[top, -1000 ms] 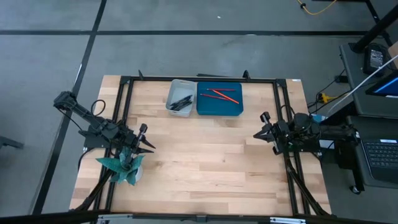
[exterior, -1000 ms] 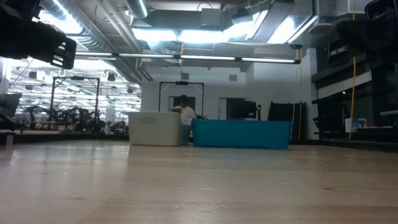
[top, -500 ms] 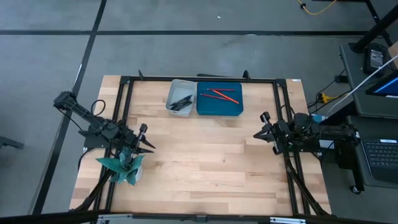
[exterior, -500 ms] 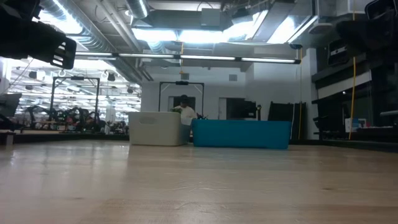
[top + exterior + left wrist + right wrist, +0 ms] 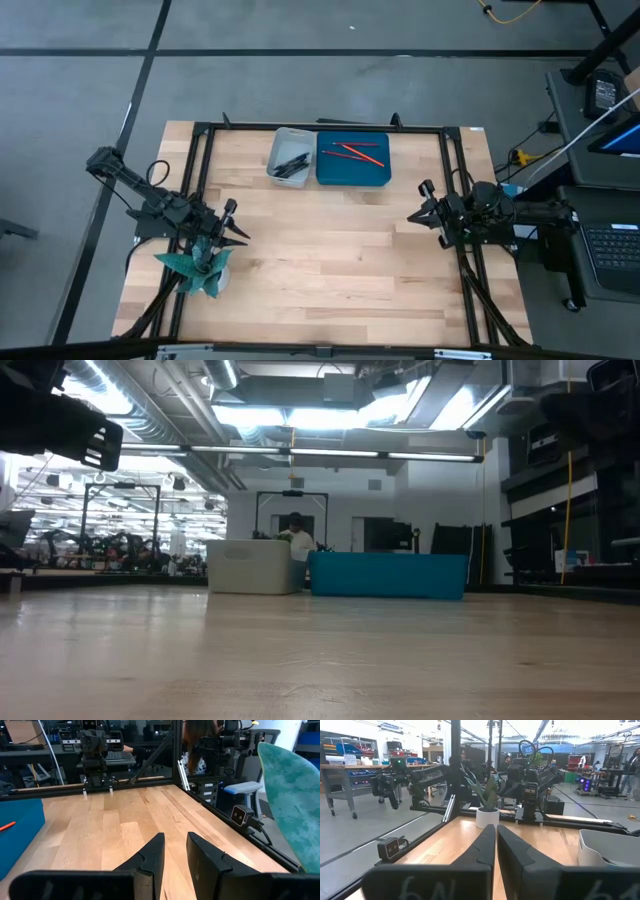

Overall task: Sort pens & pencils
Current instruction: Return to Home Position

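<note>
Thin black pens (image 5: pixel 291 165) lie in the pale gray bin (image 5: pixel 277 150), red-orange pencils (image 5: pixel 358 153) in the blue bin (image 5: pixel 330 176) beside it. The left gripper (image 5: pixel 237 222) is slightly apart, the right gripper (image 5: pixel 418 212) pressed together. Both are empty. We judge the sorting done: only parking remains.

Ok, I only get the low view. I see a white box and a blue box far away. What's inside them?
Observer: Black pens lie in the pale one, a gray bin.
Operator: And the blue one?
Observer: Red pencils lie in the blue bin.
Operator: Where are the tools?
Observer: The left tool is at the table's left side by a plant, the right tool at the right side. Both hold nothing.
</note>
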